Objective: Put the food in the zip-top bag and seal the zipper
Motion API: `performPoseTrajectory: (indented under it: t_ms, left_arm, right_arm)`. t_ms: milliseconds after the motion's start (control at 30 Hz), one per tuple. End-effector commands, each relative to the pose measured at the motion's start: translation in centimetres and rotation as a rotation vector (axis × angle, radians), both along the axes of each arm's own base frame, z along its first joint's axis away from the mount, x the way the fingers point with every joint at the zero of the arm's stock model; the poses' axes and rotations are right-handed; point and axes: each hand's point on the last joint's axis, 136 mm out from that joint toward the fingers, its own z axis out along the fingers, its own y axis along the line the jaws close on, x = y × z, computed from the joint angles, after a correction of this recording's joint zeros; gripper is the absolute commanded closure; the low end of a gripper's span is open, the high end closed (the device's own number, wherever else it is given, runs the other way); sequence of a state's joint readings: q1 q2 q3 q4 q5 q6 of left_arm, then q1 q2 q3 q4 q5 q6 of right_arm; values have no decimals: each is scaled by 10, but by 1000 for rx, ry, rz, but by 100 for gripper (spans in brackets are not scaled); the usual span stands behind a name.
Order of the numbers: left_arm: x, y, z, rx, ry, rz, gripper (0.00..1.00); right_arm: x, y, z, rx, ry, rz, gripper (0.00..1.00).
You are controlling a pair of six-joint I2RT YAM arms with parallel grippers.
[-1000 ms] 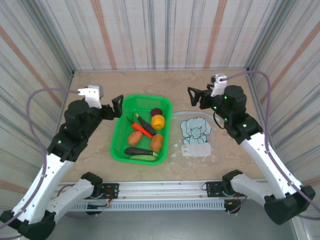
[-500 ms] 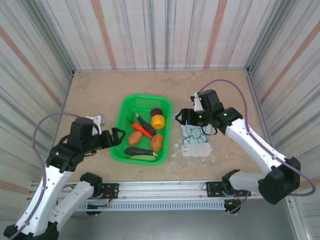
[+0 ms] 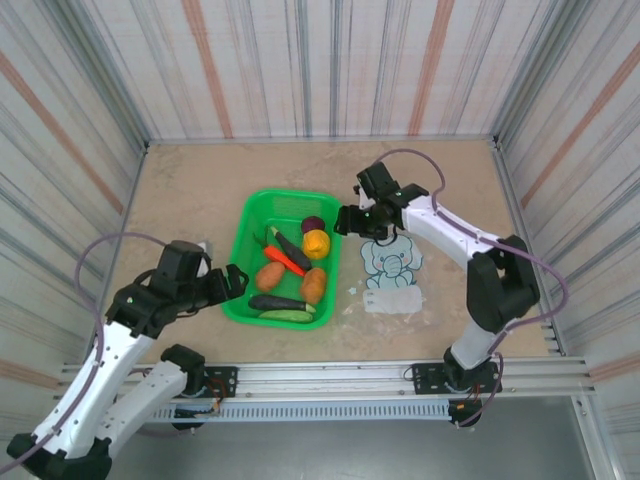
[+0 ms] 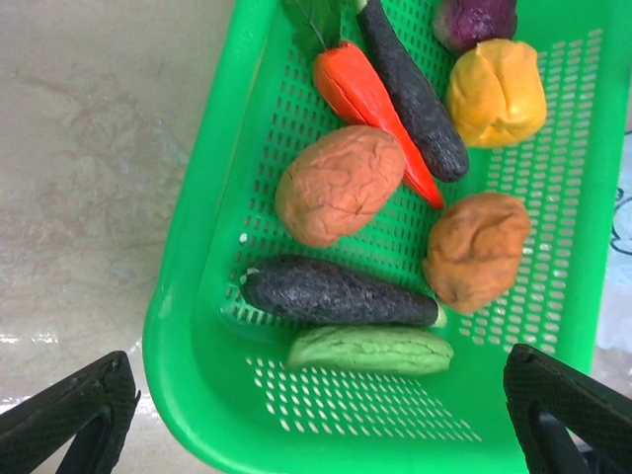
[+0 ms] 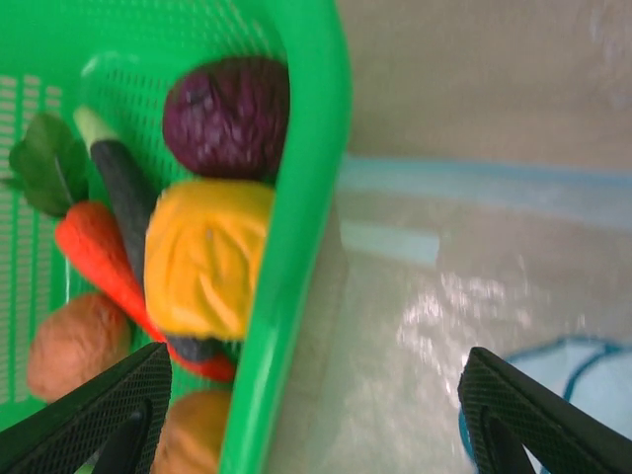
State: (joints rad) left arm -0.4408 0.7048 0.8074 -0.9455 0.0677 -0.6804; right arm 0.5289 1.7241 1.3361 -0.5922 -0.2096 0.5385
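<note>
Right gripper (image 5: 316, 360), jaws apart and empty, hangs over the zip-top bag (image 5: 444, 316), zipper (image 5: 474, 183) just ahead. The film looks limp and slippery: pinch its mouth edge. Left gripper (image 4: 316, 360), spread wide, hovers above the toy vegetables (image 4: 341, 183).

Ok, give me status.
Left end effector open, at basket. Right end effector open, over basket rim and bag. Food in basket; bag flat, empty.

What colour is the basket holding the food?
Green; the basket shows best in the left wrist view.
</note>
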Motion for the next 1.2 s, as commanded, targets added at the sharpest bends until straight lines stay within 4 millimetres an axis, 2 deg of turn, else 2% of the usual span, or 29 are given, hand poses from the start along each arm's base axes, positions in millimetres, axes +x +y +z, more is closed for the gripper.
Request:
performPoseTrajectory:
  t_ms: [0, 267, 467, 533, 633, 733, 800, 967, 1067, 1167]
  left_arm:
    - [16, 3, 4, 40, -46, 24, 1]
    - [32, 2, 13, 72, -72, 14, 2]
    - [38, 8, 15, 96, -67, 41, 3]
    - [41, 8, 18, 95, -78, 47, 3]
    - [45, 9, 24, 97, -103, 56, 3]
    - [50, 10, 26, 113, -110, 60, 3]
    - [51, 10, 26, 120, -108, 59, 3]
    - [57, 11, 25, 120, -134, 68, 3]
    - [62, 9, 23, 125, -127, 57, 4]
    - [64, -2, 21, 103, -107, 8, 4]
  right_arm:
    - [22, 1, -10, -65, -12, -10, 22]
    - [62, 10, -36, -126, 17, 14, 40]
    - [91, 9, -45, -40, 44, -77, 58]
    - [102, 7, -44, 12, 56, -124, 61]
    - [122, -4, -43, 62, 52, -216, 66]
    - [141, -24, -45, 105, 61, -328, 74]
    - [153, -38, -48, 144, 73, -409, 76]
    - [176, -72, -43, 195, 48, -571, 76]
    - [186, -85, -38, 236, 40, -617, 75]
    - [182, -92, -26, 227, 23, -565, 67]
